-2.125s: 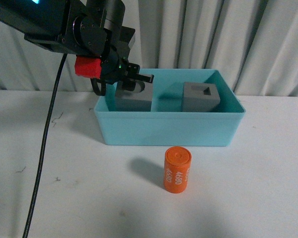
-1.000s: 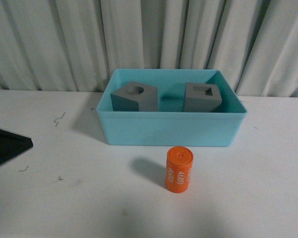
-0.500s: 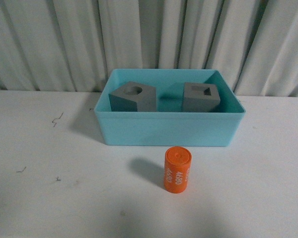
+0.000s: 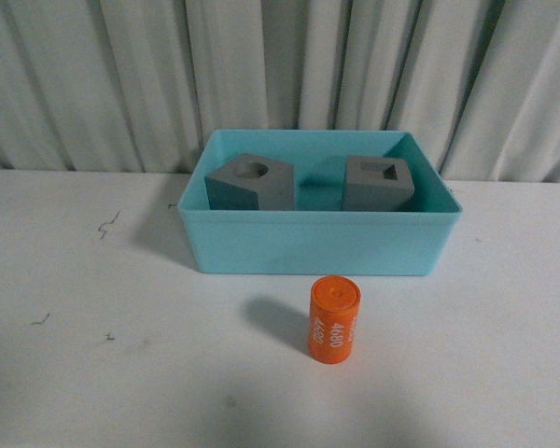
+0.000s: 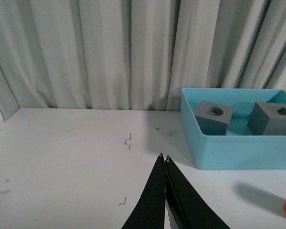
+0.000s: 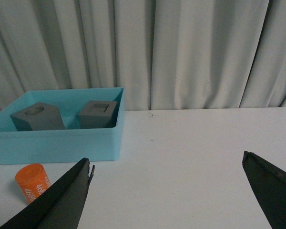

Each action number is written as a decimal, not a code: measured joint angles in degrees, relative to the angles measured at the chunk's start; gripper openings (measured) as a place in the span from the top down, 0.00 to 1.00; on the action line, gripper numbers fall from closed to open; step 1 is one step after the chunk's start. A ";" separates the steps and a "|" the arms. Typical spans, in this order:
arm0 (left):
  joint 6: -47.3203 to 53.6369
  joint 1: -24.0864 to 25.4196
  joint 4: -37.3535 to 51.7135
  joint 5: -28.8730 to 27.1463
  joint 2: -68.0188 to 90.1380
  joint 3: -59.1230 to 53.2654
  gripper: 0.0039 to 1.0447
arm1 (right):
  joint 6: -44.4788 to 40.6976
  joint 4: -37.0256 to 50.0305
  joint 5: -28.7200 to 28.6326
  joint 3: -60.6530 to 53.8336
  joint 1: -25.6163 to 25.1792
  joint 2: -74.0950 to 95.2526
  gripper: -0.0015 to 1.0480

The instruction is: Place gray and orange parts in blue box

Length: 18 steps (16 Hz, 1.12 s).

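Light turquoise-blue rectangular plastic box (image 4: 317, 245) w/ sloped walls sits on white tabletop (image 4: 93, 364), its back toward a pleated pale curtain (image 4: 121, 75). Inside the box, L part: matte gray cube w/ round hole (image 4: 259, 189), hole facing up, cube turned at an angle so one corner points toward the front wall. R part of box: second matte gray cube w/ rectangular slot (image 4: 378, 185), slot on top face, roughly square to the box walls. The two cubes are apart, w/ bare box floor between them; both are below rim level at the front. Small orange cylinder printed "4680" in white (image 4: 334, 320) is outside the box, standing on end on the table near the front wall, approx. centred on it, not touching it; soft shadow falls to its left. Left gripper (image 5: 164, 158): black fingers pressed together, tips meeting, nothing between them, over bare table well to the left of the box. A few small dark scuff marks (image 5: 128, 141) show on the table beyond it. Right gripper (image 6: 167, 160): black fingers spread wide, nothing held, white table between them. Box, both cubes and the cylinder show in the right wrist view off to one side, the cylinder just past one finger (image 6: 62, 200); can't tell the gap, but no contact visible.
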 joint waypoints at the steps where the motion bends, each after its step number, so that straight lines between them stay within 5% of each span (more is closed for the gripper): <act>1: 0.00 0.00 -1.31 -0.02 -1.42 0.00 0.99 | 0.00 0.00 0.00 0.00 0.00 0.00 0.06; 18: 0.00 0.04 -23.32 -0.09 -22.53 0.15 0.99 | 0.00 0.00 0.00 0.00 0.00 0.00 0.06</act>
